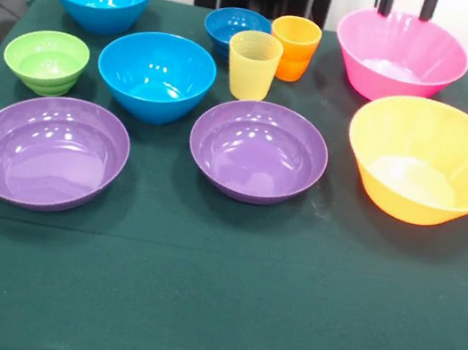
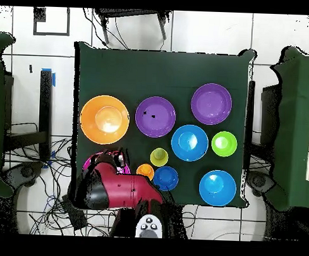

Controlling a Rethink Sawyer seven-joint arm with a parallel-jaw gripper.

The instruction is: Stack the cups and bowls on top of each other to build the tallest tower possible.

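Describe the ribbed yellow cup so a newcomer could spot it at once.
In the front view, start at the dark green table and find the purple bowl nearest its middle. Just behind it stands the yellow cup, beside an orange cup. Of the two, it is paler, see-through and ribbed.

No text, label, brand, number or sign is showing legibly on anything in either view.

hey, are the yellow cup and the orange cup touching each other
Cannot tell. In the front view the yellow cup overlaps the orange cup, hiding any gap; in the overhead view they sit close together, without a plain gap.
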